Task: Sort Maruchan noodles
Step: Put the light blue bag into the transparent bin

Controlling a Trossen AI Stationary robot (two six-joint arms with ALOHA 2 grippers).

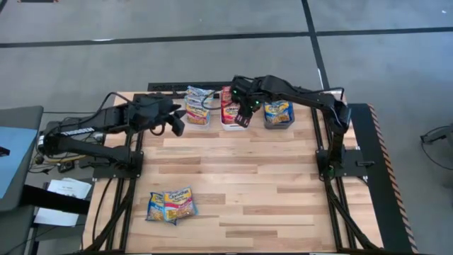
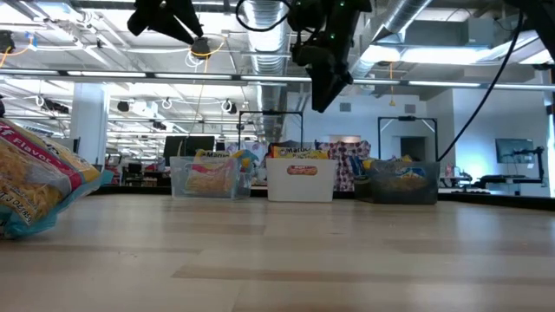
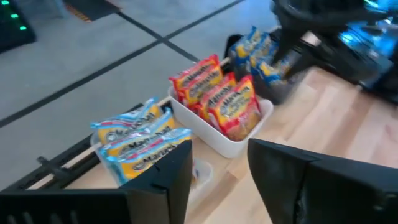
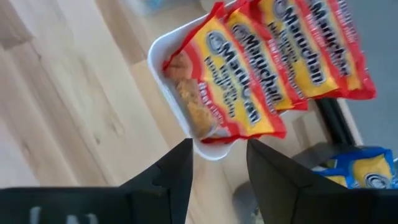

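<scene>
Above the white plastic bin [image 1: 233, 117] of red crinkly packets [image 4: 261, 74], your right pincer [image 1: 243, 108] hangs released, empty; left pincer [image 1: 175, 122] likewise, beside it. Two blue-and-pink packets [image 1: 172, 205] lie overlapped; you risk grabbing both.

Past the left fingers [image 3: 158, 186], parted and empty, red packets [image 3: 221, 99] stand in the white bin [image 3: 239, 143]

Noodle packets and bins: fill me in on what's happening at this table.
Both arms are up at the far edge sorting ramen. The right gripper hangs open over the white bin of red packets; the left gripper is open and empty beside the clear bin. Two loose packets wait near the front.
</scene>
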